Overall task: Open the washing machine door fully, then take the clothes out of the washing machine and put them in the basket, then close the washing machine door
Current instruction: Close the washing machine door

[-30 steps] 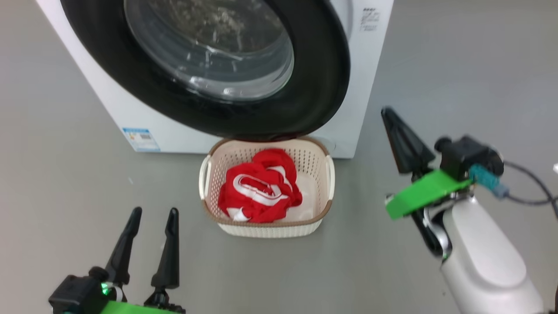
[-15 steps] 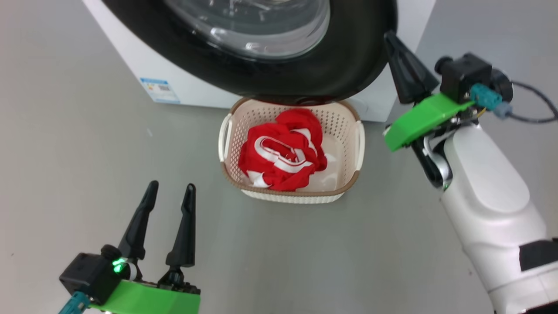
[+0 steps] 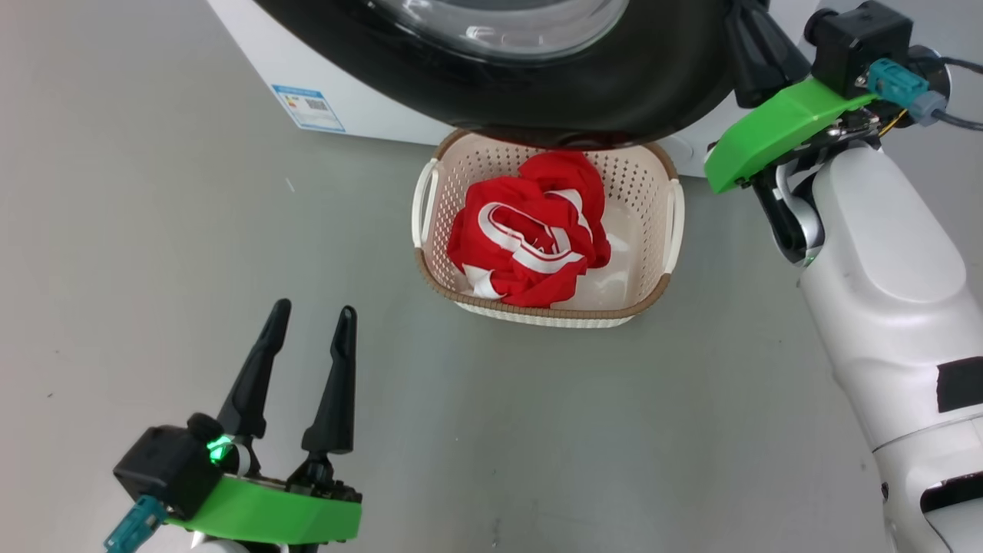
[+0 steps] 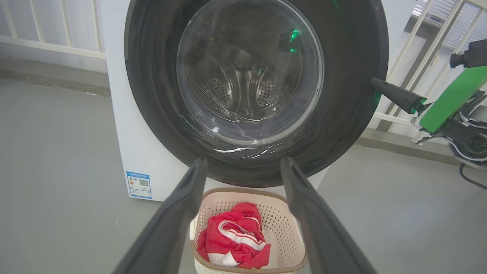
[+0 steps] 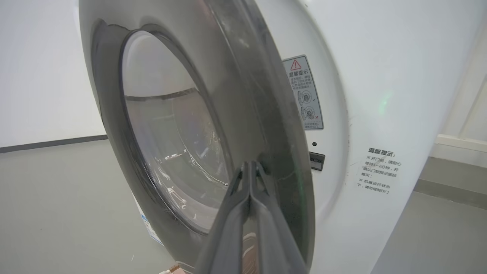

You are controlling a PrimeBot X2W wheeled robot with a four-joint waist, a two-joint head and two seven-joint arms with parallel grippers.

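- Standing on the grey floor (image 3: pixel 153 230), the washing machine (image 4: pixel 114 95) is facing the robot, with its blue label (image 3: pixel 307 107) sitting low on the white front.
- The washing machine door (image 4: pixel 342 76) is looking flat and closed in the left wrist view, with the drum (image 4: pixel 243 87) showing through its glass. The right wrist view is showing it swung slightly off the front, leaving the latch socket (image 5: pixel 315 160) uncovered beside its rim.
- The basket (image 3: pixel 491 163) is sitting on the floor just before the machine, opening upward. Its long axis is running side to side along the machine's front, and its back edge is lying under the door's lower rim.
- The clothes (image 3: pixel 530 238) are lying bunched inside it, toward its left.
- The right gripper (image 5: pixel 249 164) is pressing its fingers together on nothing, tips seemingly touching the door's rim.
- The left gripper (image 3: pixel 315 307) is hovering with fingers spread, empty, well apart from the basket.
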